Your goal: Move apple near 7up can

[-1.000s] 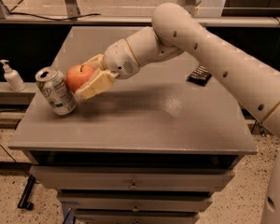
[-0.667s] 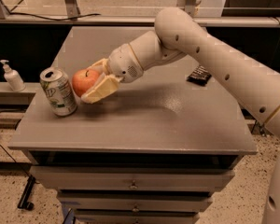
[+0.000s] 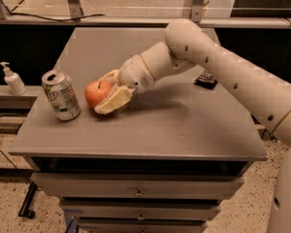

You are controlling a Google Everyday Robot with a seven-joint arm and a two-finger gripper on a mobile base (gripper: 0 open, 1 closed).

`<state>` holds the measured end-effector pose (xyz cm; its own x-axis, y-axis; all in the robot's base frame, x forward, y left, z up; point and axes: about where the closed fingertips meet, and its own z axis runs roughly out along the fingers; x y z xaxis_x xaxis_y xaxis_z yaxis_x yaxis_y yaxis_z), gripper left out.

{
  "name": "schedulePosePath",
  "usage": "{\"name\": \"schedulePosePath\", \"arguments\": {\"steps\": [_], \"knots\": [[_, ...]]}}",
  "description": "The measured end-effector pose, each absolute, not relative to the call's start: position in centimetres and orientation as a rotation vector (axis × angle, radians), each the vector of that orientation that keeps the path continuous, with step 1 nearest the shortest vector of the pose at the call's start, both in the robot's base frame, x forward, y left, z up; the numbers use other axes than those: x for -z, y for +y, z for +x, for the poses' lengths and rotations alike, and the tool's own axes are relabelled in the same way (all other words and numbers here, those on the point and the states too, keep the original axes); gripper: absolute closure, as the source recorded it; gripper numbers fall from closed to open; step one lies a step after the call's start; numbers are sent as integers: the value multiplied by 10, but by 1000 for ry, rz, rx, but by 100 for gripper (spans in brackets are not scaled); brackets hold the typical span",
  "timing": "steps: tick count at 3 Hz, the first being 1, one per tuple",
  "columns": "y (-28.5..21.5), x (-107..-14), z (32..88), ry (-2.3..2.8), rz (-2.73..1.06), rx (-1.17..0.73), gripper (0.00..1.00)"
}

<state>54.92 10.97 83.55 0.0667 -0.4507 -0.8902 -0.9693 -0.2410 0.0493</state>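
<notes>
Camera view: gripper (image 3: 104, 95) clamped around apple (image 3: 96, 92), lower than one second ago and drawn slightly back from 7up can (image 3: 61, 95). Apple down at table (image 3: 184, 130) surface, just beside can on arm's side, narrow gap between. Round, red-orange, short dark stem on top. Can upright, white-green, dented.

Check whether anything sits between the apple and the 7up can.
Nothing visible does. Only a narrow strip of bare table separates the apple from the can beside it. The end effector grips the apple from the side facing away from the can, so it stays out of that gap.
</notes>
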Motion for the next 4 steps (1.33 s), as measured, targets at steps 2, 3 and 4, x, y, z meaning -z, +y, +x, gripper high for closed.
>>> {"name": "schedulePosePath", "arguments": {"steps": [2,3,4], "knots": [[106,-828,549,1416,-1763,-1140,83],[106,-829,549,1416,-1763,-1140,59],[106,-829,549,1416,-1763,-1140,36]]}}
